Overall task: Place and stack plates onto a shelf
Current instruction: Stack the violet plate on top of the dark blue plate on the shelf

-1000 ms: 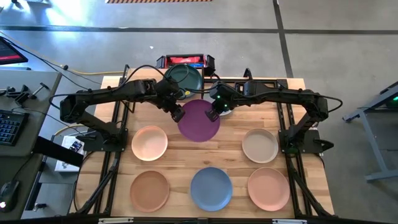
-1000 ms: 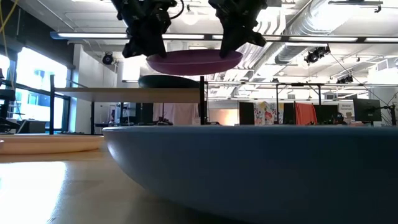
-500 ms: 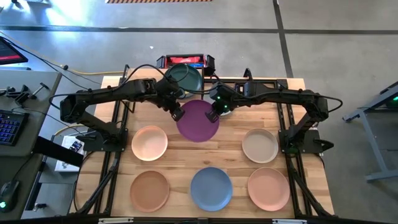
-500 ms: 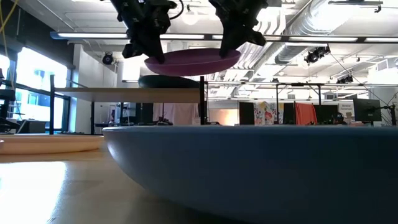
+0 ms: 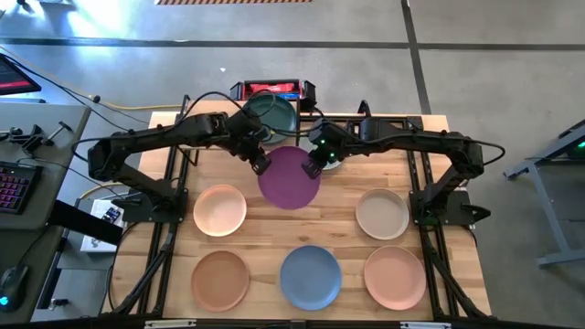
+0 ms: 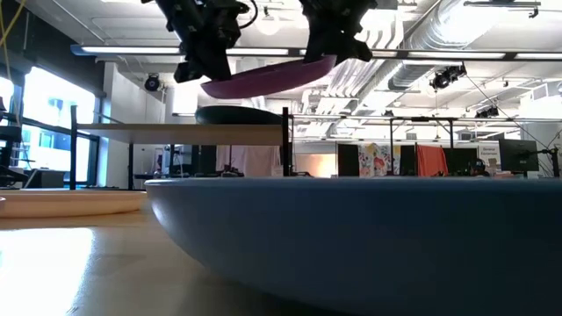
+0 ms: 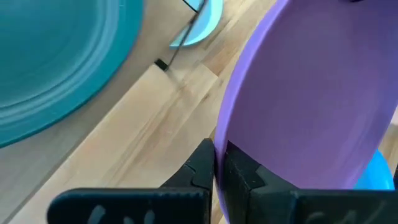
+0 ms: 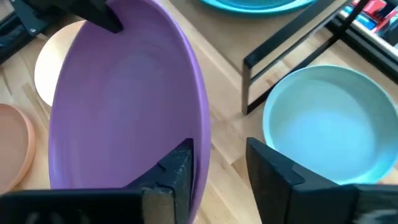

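The purple plate [image 5: 290, 180] hangs in the air just in front of the shelf [image 6: 176, 133], tilted, between both arms. My left gripper [image 5: 260, 163] is shut on its left rim. My right gripper [image 5: 313, 167] is open at its right rim, one finger inside the plate and one outside. The dark teal plate [image 5: 274, 111] rests flat on the shelf. The pale grey-green plate [image 8: 323, 124] lies on the table below my right gripper, beside the shelf's black frame. My left gripper [image 7: 217, 171] pinches the purple plate's left rim [image 7: 222, 146] between its two fingers, coming from the table's left. The plate is lifted clear and tilted, lower on this side [image 6: 215, 86]. My right gripper [image 8: 217, 168] straddles the right rim [image 8: 202, 149]; whether a finger touches it I cannot tell.
On the table lie the peach plate [image 5: 219, 209], beige plate [image 5: 382, 213], terracotta plate [image 5: 220, 280], blue plate [image 5: 310, 277] and salmon plate [image 5: 395, 276]. The blue plate fills the low view's foreground [image 6: 351, 237]. A red-and-black box [image 5: 274, 89] sits behind the shelf.
The purple plate has tipped: its side at my right gripper has risen while the side in my left gripper stayed at about the same height. The plate has crept slightly to the left.
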Controlling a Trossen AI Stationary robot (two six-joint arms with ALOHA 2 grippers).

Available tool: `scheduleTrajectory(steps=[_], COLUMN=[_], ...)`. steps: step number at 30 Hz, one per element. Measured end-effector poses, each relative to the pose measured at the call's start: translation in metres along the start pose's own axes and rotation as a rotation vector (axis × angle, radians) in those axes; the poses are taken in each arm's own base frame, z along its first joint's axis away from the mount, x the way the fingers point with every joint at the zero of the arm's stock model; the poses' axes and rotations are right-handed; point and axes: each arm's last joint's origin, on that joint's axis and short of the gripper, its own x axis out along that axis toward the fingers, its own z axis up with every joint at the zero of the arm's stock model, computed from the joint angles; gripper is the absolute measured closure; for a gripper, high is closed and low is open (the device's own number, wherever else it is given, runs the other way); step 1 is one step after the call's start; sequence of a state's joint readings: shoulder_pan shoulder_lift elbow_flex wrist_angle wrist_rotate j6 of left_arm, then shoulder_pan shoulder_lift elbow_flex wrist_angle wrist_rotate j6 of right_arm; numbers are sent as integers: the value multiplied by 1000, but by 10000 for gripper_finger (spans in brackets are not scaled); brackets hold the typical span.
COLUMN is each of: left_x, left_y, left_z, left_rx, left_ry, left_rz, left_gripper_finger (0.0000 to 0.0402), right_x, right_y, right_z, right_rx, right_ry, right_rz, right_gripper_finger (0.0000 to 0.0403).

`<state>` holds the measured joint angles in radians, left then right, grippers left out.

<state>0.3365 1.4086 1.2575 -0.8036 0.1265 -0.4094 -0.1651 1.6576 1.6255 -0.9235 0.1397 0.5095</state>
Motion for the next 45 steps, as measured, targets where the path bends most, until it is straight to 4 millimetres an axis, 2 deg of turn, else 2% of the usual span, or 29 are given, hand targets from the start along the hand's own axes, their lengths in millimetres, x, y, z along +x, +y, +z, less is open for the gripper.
scheduleTrajectory(steps=[10,18,30,35,39,45], left_x=[-7,-34,-98,-109,-120,-135], left_y=[31,58,89,108,121,126], left_z=[10,17,47,49,54,67], left_rx=[-124,-264,-399,-490,-541,-555], left_ry=[-13,-93,-290,-336,-361,-378], left_rz=[35,85,205,244,207,198], left_gripper_finger=[397,397,397,397,397,397], right_x=[-42,-69,-66,-66,-66,-66], right_y=[-17,-30,-44,-47,-49,-50], right_z=[30,44,47,47,47,47], right_rx=[-69,-141,-203,-199,-198,-218], right_ry=[-78,-114,-78,-63,-58,-54], right_rz=[-48,-93,-132,-137,-143,-146], right_gripper_finger=[274,274,274,274,274,274])
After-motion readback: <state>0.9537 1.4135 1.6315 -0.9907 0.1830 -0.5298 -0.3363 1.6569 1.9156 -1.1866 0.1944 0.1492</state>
